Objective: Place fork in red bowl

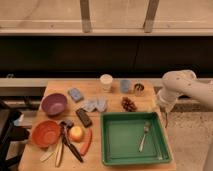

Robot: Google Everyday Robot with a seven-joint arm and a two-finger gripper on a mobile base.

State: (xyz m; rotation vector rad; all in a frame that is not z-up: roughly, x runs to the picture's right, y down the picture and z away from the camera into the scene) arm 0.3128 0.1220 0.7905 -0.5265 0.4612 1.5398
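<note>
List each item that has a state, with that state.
fork, lying in the green tray, ungripped.
green tray, holds only the fork.
red bowl, upright, empty.
purple bowl, upright, empty.
white cup, upright.
gripper, beside the tray's right edge, apart from the fork.

We see a light brown wooden table [57, 91] standing before a long dark wall band [60, 55]. Above it are pale, bright window panes [45, 12] with two grey upright posts [85, 15]. At the right there is grey speckled floor [192, 137].
</note>
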